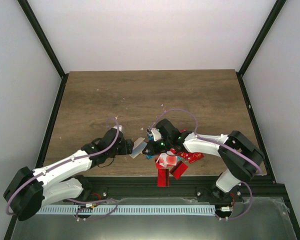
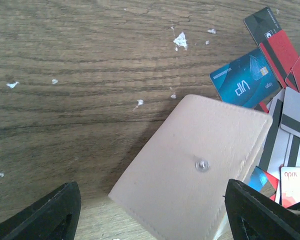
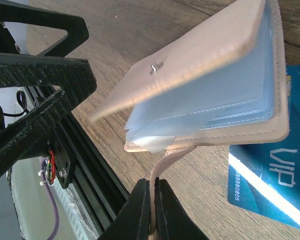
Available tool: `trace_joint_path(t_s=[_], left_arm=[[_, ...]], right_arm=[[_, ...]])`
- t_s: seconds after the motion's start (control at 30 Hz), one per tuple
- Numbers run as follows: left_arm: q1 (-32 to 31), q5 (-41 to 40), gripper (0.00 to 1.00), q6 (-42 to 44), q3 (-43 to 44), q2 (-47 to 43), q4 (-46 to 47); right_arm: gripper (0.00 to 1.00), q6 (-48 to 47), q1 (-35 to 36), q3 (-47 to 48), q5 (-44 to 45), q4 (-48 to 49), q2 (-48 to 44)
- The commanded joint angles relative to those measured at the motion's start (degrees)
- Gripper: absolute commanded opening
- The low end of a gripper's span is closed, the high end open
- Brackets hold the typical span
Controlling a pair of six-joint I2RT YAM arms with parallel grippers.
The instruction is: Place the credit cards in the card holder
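The beige card holder (image 2: 190,170) is partly open, its upper flap with a metal snap stud (image 2: 203,164) lifted over clear inner sleeves (image 3: 210,107). My right gripper (image 3: 152,202) is shut on the holder's thin snap tab (image 3: 162,162) and holds the card holder (image 3: 205,60) just above the wood. My left gripper (image 2: 152,220) is open, one finger on each side of the holder's near edge, not clamping it. The credit cards (image 1: 171,162) lie heaped beside it, mostly red, with a blue VIP card (image 2: 242,77) and striped white ones (image 2: 290,130).
The heap of cards reaches the table's near edge (image 1: 165,176), where a black rail (image 3: 90,165) runs. Small white crumbs (image 2: 180,40) dot the wooden table (image 1: 150,95). The left gripper's black fingers (image 3: 40,75) stand close to the holder in the right wrist view.
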Motion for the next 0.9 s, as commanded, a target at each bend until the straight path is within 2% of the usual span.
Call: trace_joint_path(t_s=[0.0,0.2,0.3,0.4,0.67,0.87], left_arm=[[0.6,1.1,0.81,1.8,2.1,2.3,1.6],[0.9,2.2,0.81,3.0,3.4,6.3,3.3],[0.9,6.5,0.79,4.6,4.4,7.4,5.0],[0.9,10.7,0.79,5.1,4.1,5.9,6.3],[0.4,13.5,0.86,5.0,1.6,0.1,1.8],[-0.3,14.4,0.87,5.3,0.3,-1.5,2.1]], right_arm=[[0.01,-1.1,0.3,0.1,0.2,-1.2,0.2],[0.01,-1.6,0.3,0.3,0.0,-1.7,0.6],[0.01,-1.7,0.3,0.5,0.2,-2.1,0.6],[0.01,-1.9,0.3,0.5,0.8,-2.8,0.2],[0.01,-2.1,0.2,0.6,2.3,-4.1,-1.9],[0.01,-2.7,0.2,2.2,3.3,-5.3,-3.2]])
